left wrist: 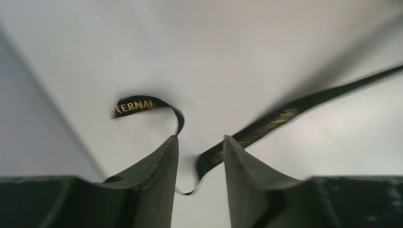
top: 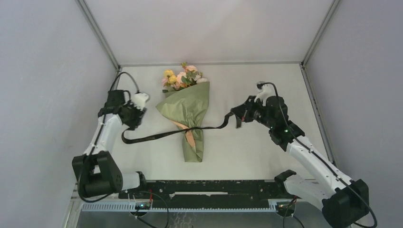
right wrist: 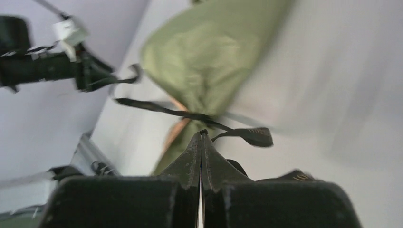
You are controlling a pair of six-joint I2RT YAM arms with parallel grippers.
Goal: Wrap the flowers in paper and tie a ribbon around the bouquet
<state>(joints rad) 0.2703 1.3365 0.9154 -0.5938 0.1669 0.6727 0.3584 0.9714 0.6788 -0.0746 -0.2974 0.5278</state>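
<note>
Top view: the left arm [top: 105, 137] climbs from its base toward 12 o'clock, elbow folded low near the base. Its wrist is bent so the left gripper [top: 134, 122] turns toward about 4 o'clock, and its fingers [left wrist: 161, 161] stand parted. The right arm [top: 309, 154] stretches from its base toward 10 o'clock. The right gripper [top: 234, 115] aims at 9 o'clock, fingers [right wrist: 192, 156] pressed flat together, tips pinching the ribbon [top: 214, 127].

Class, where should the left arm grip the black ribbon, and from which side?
Grip the ribbon along its loose left stretch, which lies on the table left of the bouquet. Come from above, closing across its narrow width.
</note>
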